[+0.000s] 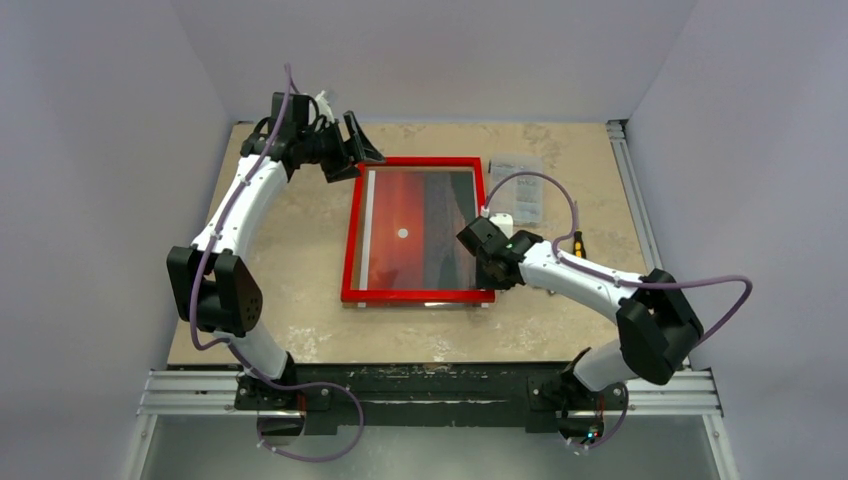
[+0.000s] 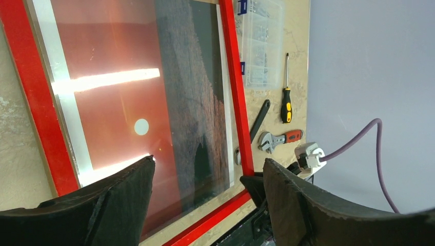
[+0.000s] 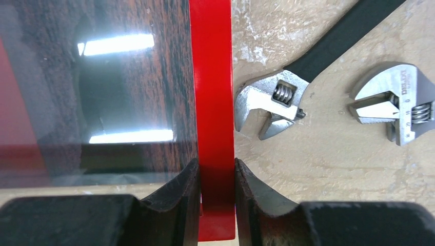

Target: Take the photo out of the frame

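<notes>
The red frame (image 1: pixel 415 296) is lifted off the table at its near side, with the sunset photo (image 1: pixel 400 215) lying beneath it, face up under reflective glazing. My right gripper (image 1: pixel 487 262) is shut on the frame's right rail near its near corner. The right wrist view shows both fingers (image 3: pixel 179 195) pressed against the red rail (image 3: pixel 211 77), with the dark part of the photo (image 3: pixel 102 92) to the left. My left gripper (image 1: pixel 362 150) is open and empty, raised over the frame's far left corner. Its view looks down the photo (image 2: pixel 128 92) and frame (image 2: pixel 233 87) between spread fingers (image 2: pixel 128 195).
To the right of the frame lie a clear parts box (image 1: pixel 518 185), a yellow-black screwdriver (image 2: pixel 285 102), a black-handled wrench (image 3: pixel 272 105) and an orange-handled adjustable wrench (image 2: pixel 279 138). White walls enclose the table on three sides.
</notes>
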You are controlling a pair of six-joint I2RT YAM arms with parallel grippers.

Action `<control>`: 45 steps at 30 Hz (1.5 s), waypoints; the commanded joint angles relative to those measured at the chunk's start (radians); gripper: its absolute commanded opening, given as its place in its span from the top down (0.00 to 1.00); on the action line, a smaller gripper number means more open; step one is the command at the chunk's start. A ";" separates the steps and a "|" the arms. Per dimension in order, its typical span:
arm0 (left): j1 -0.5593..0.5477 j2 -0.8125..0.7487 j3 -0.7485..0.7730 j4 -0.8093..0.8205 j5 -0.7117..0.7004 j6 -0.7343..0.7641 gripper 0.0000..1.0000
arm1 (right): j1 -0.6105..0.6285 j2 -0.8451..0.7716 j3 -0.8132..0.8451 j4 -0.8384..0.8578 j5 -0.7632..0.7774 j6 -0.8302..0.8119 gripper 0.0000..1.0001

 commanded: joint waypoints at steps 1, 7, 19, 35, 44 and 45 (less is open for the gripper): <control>0.004 -0.046 0.005 0.025 0.013 0.006 0.26 | 0.006 -0.066 0.087 -0.051 0.059 0.012 0.94; 0.006 -0.059 0.006 0.025 0.014 0.006 0.26 | 0.019 -0.053 0.141 -0.075 0.091 -0.001 1.00; 0.026 -0.085 0.011 0.017 0.006 0.014 0.26 | 0.144 0.094 0.314 -0.066 0.259 -0.015 1.00; 0.138 -0.187 0.015 0.006 -0.001 0.023 0.26 | 0.357 0.471 0.692 0.131 0.242 0.206 1.00; 0.194 -0.202 0.011 0.020 0.030 0.003 0.26 | 0.422 0.638 0.884 0.153 0.252 0.348 1.00; 0.202 -0.204 0.010 0.022 0.032 0.002 0.26 | 0.424 0.652 0.903 0.151 0.247 0.358 1.00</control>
